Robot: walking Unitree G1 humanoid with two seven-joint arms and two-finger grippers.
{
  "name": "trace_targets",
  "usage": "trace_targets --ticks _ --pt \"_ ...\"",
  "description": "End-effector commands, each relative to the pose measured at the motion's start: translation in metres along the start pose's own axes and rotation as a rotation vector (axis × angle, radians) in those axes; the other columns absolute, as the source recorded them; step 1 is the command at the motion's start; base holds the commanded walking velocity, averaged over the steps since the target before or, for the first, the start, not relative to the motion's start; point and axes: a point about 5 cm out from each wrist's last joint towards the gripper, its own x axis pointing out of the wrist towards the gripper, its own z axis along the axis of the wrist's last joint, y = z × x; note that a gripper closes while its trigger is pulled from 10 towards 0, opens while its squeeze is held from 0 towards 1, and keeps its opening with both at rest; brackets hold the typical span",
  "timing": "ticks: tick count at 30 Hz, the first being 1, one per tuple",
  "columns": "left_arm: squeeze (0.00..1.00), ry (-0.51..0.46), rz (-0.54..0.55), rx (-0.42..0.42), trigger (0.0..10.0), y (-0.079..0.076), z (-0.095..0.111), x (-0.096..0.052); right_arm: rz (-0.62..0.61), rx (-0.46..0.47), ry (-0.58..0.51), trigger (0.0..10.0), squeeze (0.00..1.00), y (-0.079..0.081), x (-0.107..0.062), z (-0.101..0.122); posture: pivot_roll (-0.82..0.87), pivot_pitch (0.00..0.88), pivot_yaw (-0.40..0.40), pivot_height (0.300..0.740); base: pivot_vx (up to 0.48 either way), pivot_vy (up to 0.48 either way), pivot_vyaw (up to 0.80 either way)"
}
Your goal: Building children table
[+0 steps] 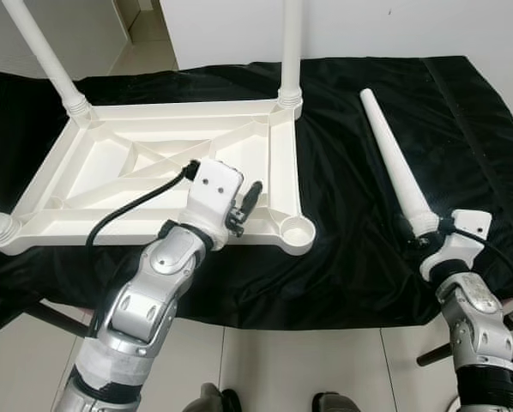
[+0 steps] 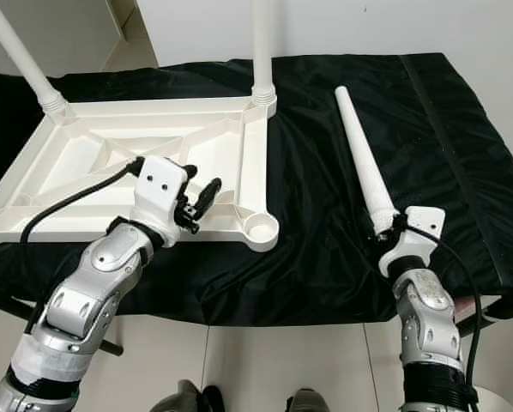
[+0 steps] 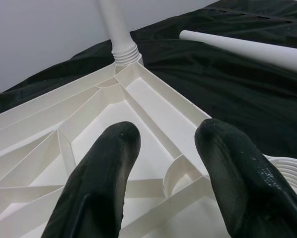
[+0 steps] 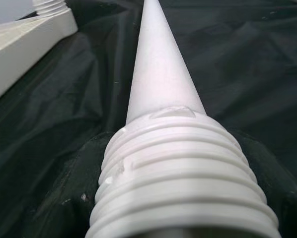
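Left tool (image 1: 250, 206) apart over ribbed white plastic tabletop (image 1: 111, 163); right tool (image 4: 153, 208), 4 o'clock, seemingly clamped on threaded tapered leg (image 1: 395, 163).

Left claw (image 1: 250, 206) fingers apart; right claw (image 1: 418, 233) clamped, arm forward.

A black cloth (image 1: 351, 257) covers the work surface, with pale floor tiles (image 1: 282, 369) below and a white wall (image 1: 368, 26) behind.

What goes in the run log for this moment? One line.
left gripper: open, over tabletop | right gripper: shut on leg | socket: empty
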Motion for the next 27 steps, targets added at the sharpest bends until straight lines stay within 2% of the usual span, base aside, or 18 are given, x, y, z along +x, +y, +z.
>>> trace_targets --ticks 1,6,7,13,19,22,24,27 --pt "0.00 0.012 0.001 0.013 10.0 0.001 -0.003 -0.002 0.032 0.034 0.025 0.0 0.00 0.007 -0.001 -0.006 -0.17 0.126 0.115 0.740 0.000 0.000 0.00" --pt "0.00 0.018 -0.012 0.014 10.0 0.002 -0.005 -0.004 0.030 0.049 0.032 0.0 0.00 0.010 -0.001 -0.007 -0.17 0.131 0.108 0.740 0.000 0.000 0.00" --pt "0.00 0.023 -0.015 0.016 10.0 0.003 -0.005 -0.004 0.022 0.040 0.031 10.0 0.00 0.011 -0.001 -0.008 -0.17 0.134 0.102 0.740 0.000 0.000 0.00" --pt "0.00 0.032 -0.026 0.028 10.0 0.006 -0.006 -0.006 0.007 0.017 0.008 10.0 0.00 0.018 0.001 -0.008 -0.16 0.134 0.086 0.740 0.000 0.000 0.00" --pt "0.00 0.057 -0.051 0.033 10.0 0.012 -0.007 -0.006 -0.094 -0.076 -0.057 10.0 0.00 0.022 0.008 0.000 -0.16 0.125 0.084 0.740 0.000 0.000 0.00" --pt "0.00 0.064 -0.052 0.019 10.0 0.018 -0.007 -0.003 -0.063 -0.091 -0.080 10.0 0.00 0.030 0.011 0.001 -0.15 0.106 0.082 0.740 0.000 0.000 0.00" --pt "0.00 0.062 -0.051 0.022 10.0 0.020 -0.007 -0.002 -0.025 -0.061 -0.097 10.0 0.00 0.037 0.012 0.001 -0.15 0.101 0.080 0.740 0.000 0.000 0.00" --pt "0.00 0.060 -0.049 0.026 10.0 0.020 -0.007 -0.002 -0.020 -0.048 -0.098 10.0 0.00 0.039 0.012 0.001 -0.15 0.096 0.079 0.740 0.000 0.000 0.00"
